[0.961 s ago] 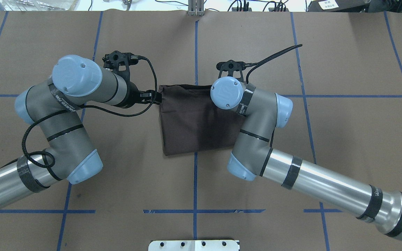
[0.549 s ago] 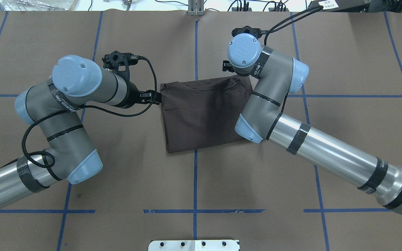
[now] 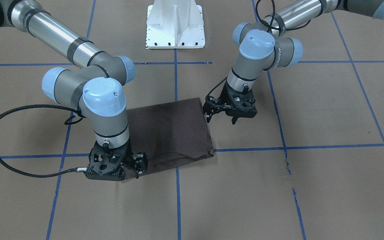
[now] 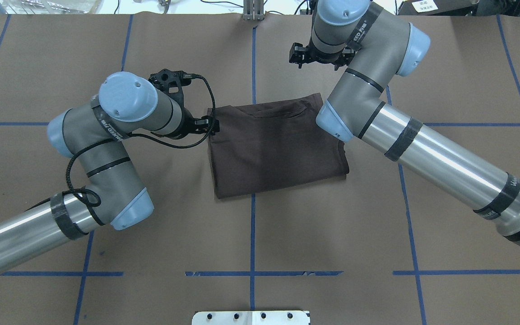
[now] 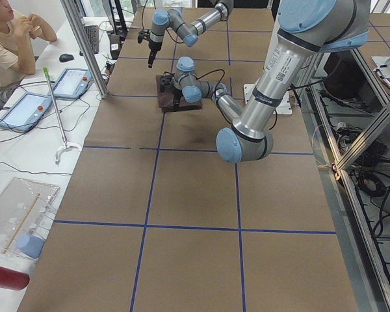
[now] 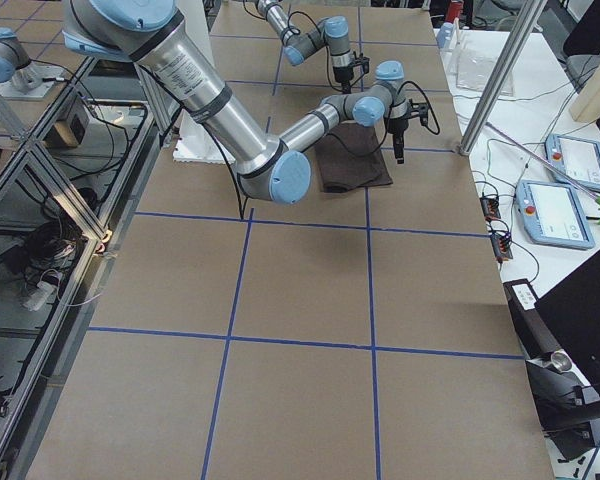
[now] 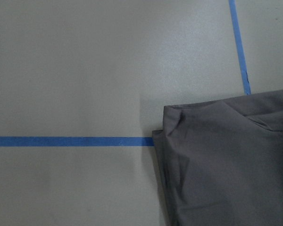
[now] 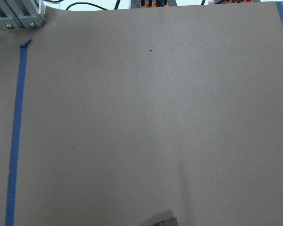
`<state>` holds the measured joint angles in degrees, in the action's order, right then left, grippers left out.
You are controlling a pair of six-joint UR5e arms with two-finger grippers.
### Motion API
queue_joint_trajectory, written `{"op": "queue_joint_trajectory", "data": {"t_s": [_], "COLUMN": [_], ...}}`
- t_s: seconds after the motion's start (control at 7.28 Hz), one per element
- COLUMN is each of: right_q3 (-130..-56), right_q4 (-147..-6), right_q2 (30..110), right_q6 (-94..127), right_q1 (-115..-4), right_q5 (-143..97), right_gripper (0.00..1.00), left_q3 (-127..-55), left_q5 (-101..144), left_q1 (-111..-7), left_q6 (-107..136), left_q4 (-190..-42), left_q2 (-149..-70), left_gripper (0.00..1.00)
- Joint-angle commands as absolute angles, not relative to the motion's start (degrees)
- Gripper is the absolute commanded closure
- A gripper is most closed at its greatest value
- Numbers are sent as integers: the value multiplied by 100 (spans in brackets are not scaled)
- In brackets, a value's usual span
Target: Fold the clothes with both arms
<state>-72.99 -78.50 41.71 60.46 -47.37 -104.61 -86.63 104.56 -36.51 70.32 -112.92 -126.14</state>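
Front-facing view: the T-shirt [image 3: 168, 130] lies flat on the tabletop [image 3: 312, 100], folded to a compact rectangle. The left hand [image 3: 211, 111] hangs just beside the T-shirt's edge, fingers seemingly parted and empty. The right hand [image 3: 138, 165] sits at the T-shirt's corner — it is open and empty. Overhead, that hand shows past the T-shirt's far edge. Left wrist view: a T-shirt corner lies free. The fold looks laid — next comes a final halving, or pulling clear.

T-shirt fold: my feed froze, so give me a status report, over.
Left end effector open beside T-shirt corner, nothing held. Right end effector off the T-shirt, jaws open. T-shirt lies folded flat. No obstruction seen near it.
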Motion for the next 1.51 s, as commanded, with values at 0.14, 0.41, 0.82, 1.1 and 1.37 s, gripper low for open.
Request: {"op": "queue_joint_trajectory", "data": {"t_s": [0.14,0.41,0.82,1.1,1.37], "right_q3": [-7479,-7488,-7549,-7611,-8335], "right_q4": [-7840,-7840,-7831,-7840,-7927], "right_q2": [4385,4386,4473,4518,5250], "right_q6": [5968,5968,5968,5855,4980], "right_q1": [-4790,-4790,-4781,-4816,-5411], "right_q5": [-10556,-10564,-10547,-10608,-11500], "right_gripper": [0,0,0,0,0], "left_q3": [-6967,-6804,-6574,-6879,-8498], "left_q5": [9994,9826,9826,9887,10524], "left_q1": [-3639,-3857,-4376,-4683,-5060], "left_q6": [7128,6901,5805,5354,4716], "left_q4": [-11303,-11303,-11547,-11699,-11009], "left_q2": [-13751,-13737,-13343,-13245,-12477], "left_gripper": [0,0,0,0,0]}}
